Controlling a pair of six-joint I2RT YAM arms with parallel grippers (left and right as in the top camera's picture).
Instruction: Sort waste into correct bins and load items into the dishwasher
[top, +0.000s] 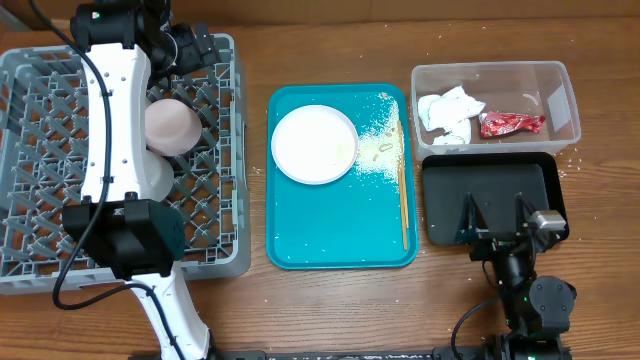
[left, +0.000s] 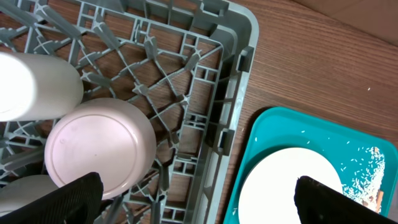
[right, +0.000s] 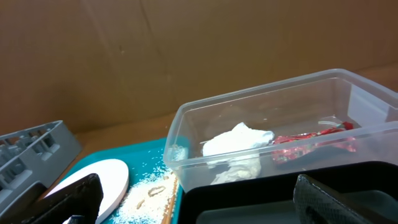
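Observation:
The grey dish rack at the left holds an upturned pale bowl; it also shows in the left wrist view beside a white cup. My left gripper is open and empty above the rack's far right corner. A white plate and loose rice grains lie on the teal tray. The clear tub holds the white napkin and red wrapper. My right gripper is open and empty over the black tray.
Wooden chopsticks lie along the teal tray's right edge. A few stray grains lie on the wooden table round the bins. My left arm stretches over the rack's middle. A brown wall stands behind the tub in the right wrist view.

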